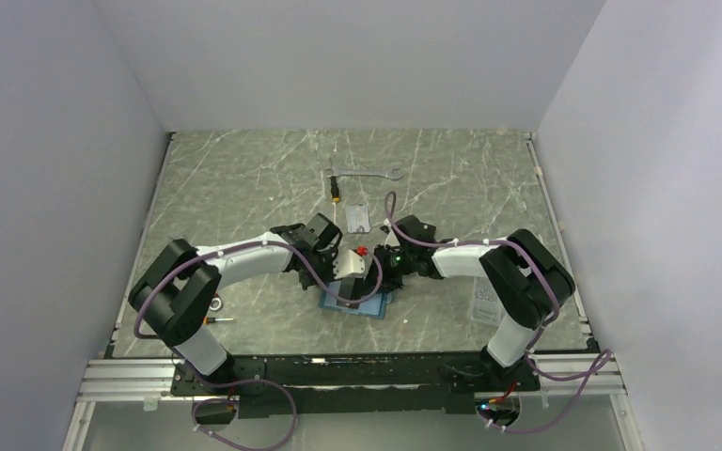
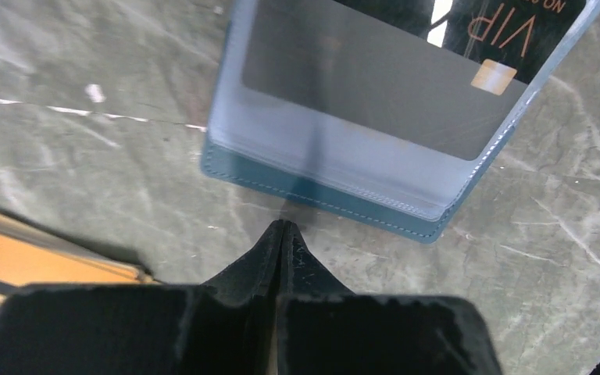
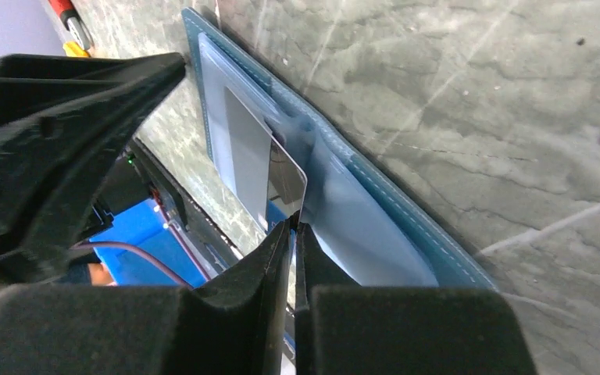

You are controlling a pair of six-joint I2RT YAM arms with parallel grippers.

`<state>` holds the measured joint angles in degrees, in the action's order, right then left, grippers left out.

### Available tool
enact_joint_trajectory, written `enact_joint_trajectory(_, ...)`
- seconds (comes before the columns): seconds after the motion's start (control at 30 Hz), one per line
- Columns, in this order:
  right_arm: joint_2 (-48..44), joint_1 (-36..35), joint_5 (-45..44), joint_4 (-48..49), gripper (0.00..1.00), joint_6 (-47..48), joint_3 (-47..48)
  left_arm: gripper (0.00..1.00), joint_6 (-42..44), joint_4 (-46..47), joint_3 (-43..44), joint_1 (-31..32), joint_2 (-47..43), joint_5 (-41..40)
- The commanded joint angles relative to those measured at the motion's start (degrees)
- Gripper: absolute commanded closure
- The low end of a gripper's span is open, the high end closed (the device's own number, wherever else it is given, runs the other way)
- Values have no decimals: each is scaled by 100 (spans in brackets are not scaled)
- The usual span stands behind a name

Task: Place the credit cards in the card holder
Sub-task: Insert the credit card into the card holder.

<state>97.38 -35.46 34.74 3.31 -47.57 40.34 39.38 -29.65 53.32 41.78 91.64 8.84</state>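
**Marble desk, card holder open between the two arms**

Grey-green marbled desk point(image 1: 244, 188) with pale walls on three sides fills the top view. Both arms bend inward there and meet over the card holder point(image 1: 362, 305), which lies open near the middle of the near half. Far behind it lie a wrench point(image 1: 365, 172) and a clear packet point(image 1: 357, 218), and a printed packet point(image 1: 484, 305) lies beside the right arm. In this view the cards are too small to make out.

The left wrist view gives the details. A grey card point(image 2: 375, 94) with a gold chip sits under the pale pocket of the holder. Its black part point(image 2: 531, 31) with the letters VIP sticks out of the pocket. An orange card point(image 2: 39, 254) lies apart on the desk, at the lower left. The left tool point(image 2: 283, 228) is closed tip to tip and holds nothing. It is just beside the holder's teal edge.

The right wrist view shows the right tool point(image 3: 294, 228). Its fingers are narrow, with a thin slit between them. One corner of the grey card comes down to this slit. I cannot tell if it is pinched.
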Motion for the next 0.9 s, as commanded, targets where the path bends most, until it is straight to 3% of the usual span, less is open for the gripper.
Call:
enact_joint_trajectory(0.0,1,-72,-100,-78,90,33,242,97,-86,298,-157,128,94,-38)
enact_joint_trajectory(0.27,308,-248,-82,-35,89,-18,520,100,-158,373,-280,229,71,131)
enact_joint_trajectory(0.57,539,-322,130,244,79,-193,605,100,-168,368,-443,361,-97,340)
enact_joint_trajectory(0.73,318,115,909,1072,72,-605,-2,100,-104,363,-534,359,-261,443)
enact_joint_trajectory(0.87,167,189,870,417,69,-138,6,100,-68,381,-591,364,-256,358)
